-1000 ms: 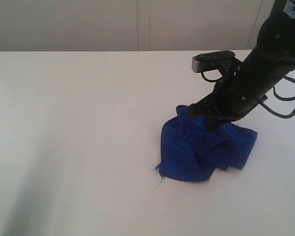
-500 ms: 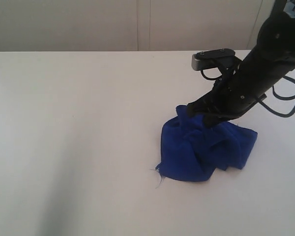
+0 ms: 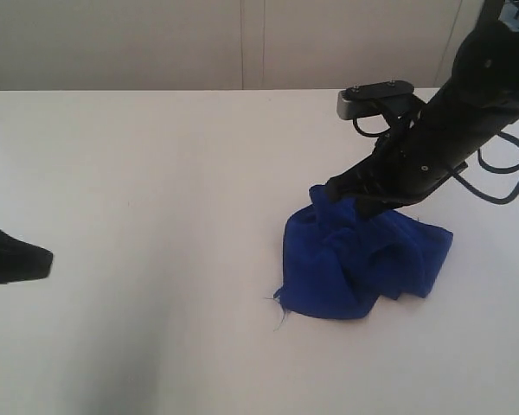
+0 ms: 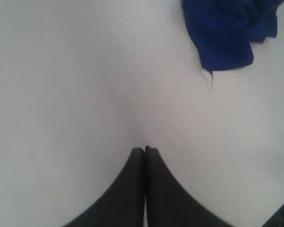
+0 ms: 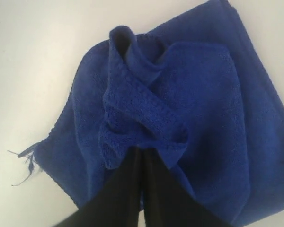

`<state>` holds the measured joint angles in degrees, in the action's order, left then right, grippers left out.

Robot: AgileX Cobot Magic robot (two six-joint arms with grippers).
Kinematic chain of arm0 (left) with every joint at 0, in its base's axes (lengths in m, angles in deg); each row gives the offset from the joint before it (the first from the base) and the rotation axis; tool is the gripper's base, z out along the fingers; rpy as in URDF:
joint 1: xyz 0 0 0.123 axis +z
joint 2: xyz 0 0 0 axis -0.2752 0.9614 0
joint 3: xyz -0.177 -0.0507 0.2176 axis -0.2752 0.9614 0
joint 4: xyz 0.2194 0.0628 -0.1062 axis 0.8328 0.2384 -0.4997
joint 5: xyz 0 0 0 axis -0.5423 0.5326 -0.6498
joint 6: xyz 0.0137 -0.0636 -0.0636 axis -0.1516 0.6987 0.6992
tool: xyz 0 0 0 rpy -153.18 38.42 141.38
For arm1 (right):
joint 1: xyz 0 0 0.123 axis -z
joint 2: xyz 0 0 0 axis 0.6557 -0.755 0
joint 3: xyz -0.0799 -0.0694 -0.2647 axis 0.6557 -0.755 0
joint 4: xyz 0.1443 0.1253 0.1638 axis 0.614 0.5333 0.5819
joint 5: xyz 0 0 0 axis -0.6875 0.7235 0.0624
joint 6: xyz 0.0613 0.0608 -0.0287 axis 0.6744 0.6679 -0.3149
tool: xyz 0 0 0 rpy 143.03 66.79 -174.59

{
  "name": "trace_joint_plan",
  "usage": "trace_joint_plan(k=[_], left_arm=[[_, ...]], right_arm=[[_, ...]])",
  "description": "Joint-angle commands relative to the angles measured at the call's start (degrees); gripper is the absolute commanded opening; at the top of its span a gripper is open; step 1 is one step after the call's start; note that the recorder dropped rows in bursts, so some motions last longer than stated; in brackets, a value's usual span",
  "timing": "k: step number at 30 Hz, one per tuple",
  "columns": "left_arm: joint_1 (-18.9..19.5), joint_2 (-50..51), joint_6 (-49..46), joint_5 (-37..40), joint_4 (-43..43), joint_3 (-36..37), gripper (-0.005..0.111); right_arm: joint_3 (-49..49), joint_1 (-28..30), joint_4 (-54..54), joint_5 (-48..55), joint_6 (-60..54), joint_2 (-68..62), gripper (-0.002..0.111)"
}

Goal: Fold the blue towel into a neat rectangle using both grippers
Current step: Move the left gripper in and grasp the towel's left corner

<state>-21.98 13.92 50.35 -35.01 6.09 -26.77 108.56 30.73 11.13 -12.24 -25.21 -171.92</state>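
- The blue towel (image 3: 363,264) lay in a crumpled heap on the white counter (image 3: 156,173), over on the right side of the exterior view.
- The right gripper (image 3: 339,194) was above the heap. Its jaws were pressed together with no cloth between them.
- The left gripper (image 4: 145,150) was closed tight too, with nothing in it. It was over a bare part of the counter, well apart from the towel.
- The towel was not flat at all, so I think the folding had hardly begun. It would need to be spread out first.
- There was no pinch yet. If the right gripper took a small pinch and pulled up fast, the fold could slip out and the towel would flop back into a heap.
- As far as I could tell, the right gripper was over the middle of the bunch, not at a corner. Lifting from there could make the cloth hang in a lump and not open up.
- The left gripper would have to open before it could take any cloth. If it came in closed, it would only push the towel along the counter.
- Some loose threads (image 5: 23,161) stuck out at one corner. A gripper that caught only those could tug them and miss the towel.
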Motion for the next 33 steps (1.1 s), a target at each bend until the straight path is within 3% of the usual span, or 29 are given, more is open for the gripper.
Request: trace_joint_plan(k=[1, 2, 4, 9, 14, 19, 28, 33], left_arm=[[-15.38, 9.22, 2.05, -12.14, -1.73, -2.27, 0.0], [-22.26, 13.62, 4.35, -17.55, -1.54, -4.33, 0.0], [-28.87, 21.0, 8.56, -24.2, -1.54, -7.82, 0.0], [-36.77, 39.89, 14.39, -28.24, -1.03, -19.28, 0.0], [-39.97, 48.05, 20.17, -27.55, 4.31, -27.16, 0.0], [-40.71, 50.72, 19.26, -24.48, 4.45, -30.08, 0.003], [-40.75, 52.06, 19.26, -26.26, 4.45, -30.22, 0.052], [-40.75, 53.09, 19.26, -27.97, 4.45, -30.22, 0.058]], right_arm=[[0.2, -0.01, -3.32, 0.13, 0.19, 0.49, 0.0], [0.2, -0.01, -4.53, 0.13, 0.41, 0.49, 0.0], [0.2, -0.01, -4.83, -0.11, 1.11, 0.49, 0.0], [0.2, -0.01, -5.06, -0.45, 1.24, 0.49, 0.0], [0.2, -0.01, -5.06, -0.45, 1.24, 0.49, 0.0], [0.2, -0.01, -5.06, -0.72, 1.24, 0.49, 0.0], [0.2, -0.01, -5.06, -0.72, 1.24, 0.49, 0.0], [0.2, -0.01, -5.06, -0.72, 1.24, 0.49, 0.0]])
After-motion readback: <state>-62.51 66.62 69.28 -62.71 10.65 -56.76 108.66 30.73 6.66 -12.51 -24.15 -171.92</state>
